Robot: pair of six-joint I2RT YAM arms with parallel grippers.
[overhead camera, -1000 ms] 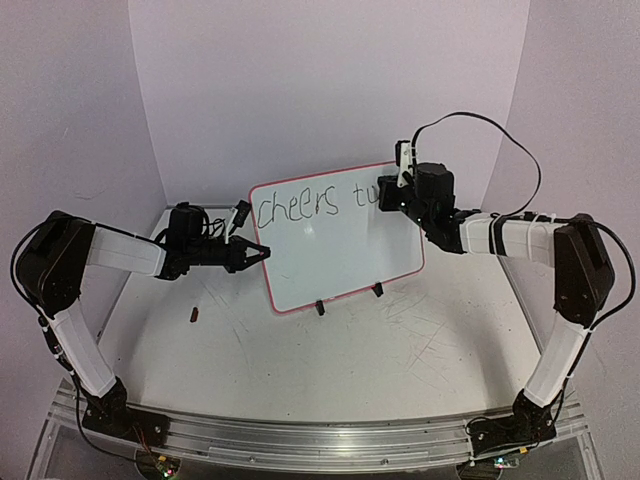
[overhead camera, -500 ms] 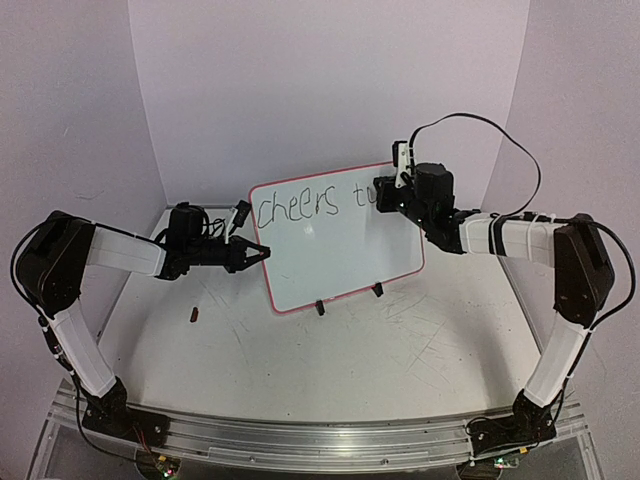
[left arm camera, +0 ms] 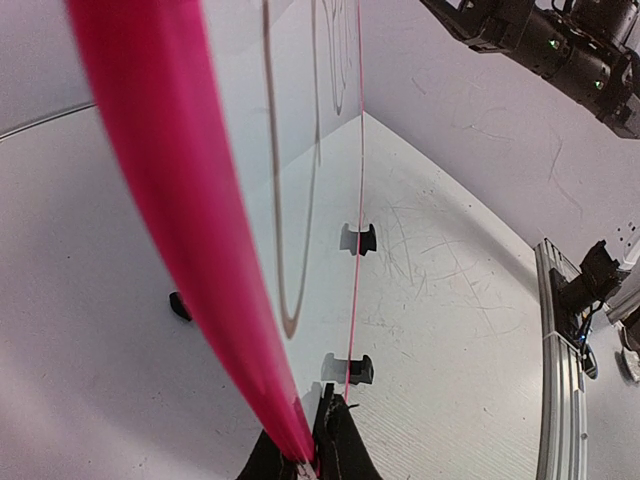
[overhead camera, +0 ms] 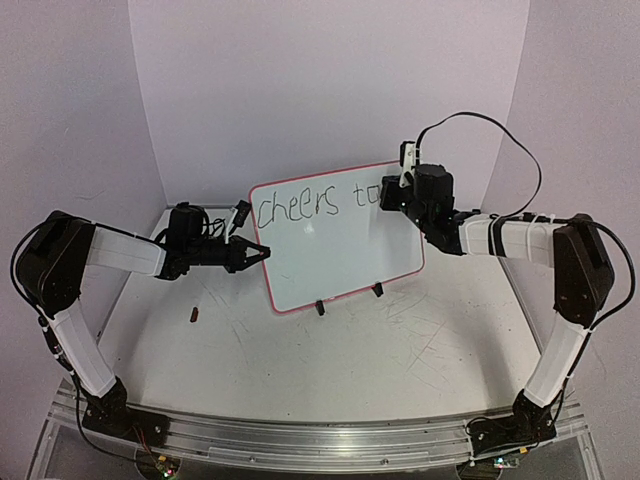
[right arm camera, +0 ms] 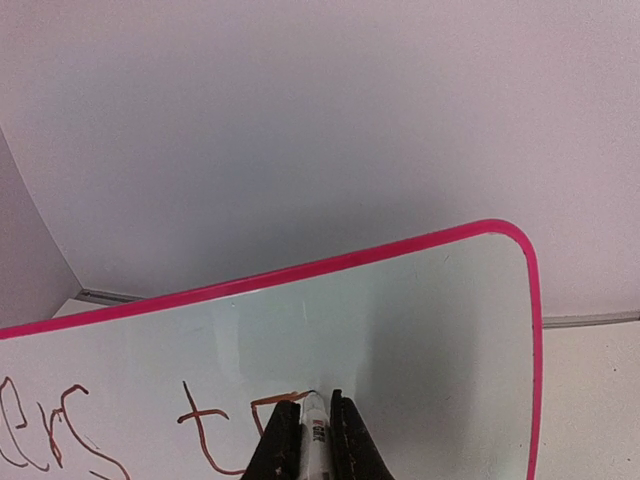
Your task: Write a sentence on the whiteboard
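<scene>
From above, the whiteboard [overhead camera: 340, 250] stands nearly upright toward the back of the table [overhead camera: 350, 350], leaning a little and resting on its two black clip feet [overhead camera: 320, 308]. Along its top runs the sentence [overhead camera: 318, 204], which so far reads "cheers to" in a single line of dark marker. The left claw [overhead camera: 262, 252] reaches in from the left and is clamped on the board's left edge, about halfway down. The right claw [overhead camera: 388, 194] is up against the top right part of the board, right at the last letter. A small dark object [overhead camera: 194, 314] lies on the table to the left, apart from the board.

From the left wrist, the board is seen edge-on, its pink rim sweeping up through the view. The claw's two fingers close on that rim at the bottom of the picture, one on each face. Both clip feet and a dark foot part behind the board show beyond, and the right arm [left arm camera: 540, 45] crosses the top corner.

From the right wrist, the claw is pinched on a white marker [right arm camera: 315, 438], whose tip touches the board at the top of the "o", below the curved top rim and left of the rounded corner
</scene>
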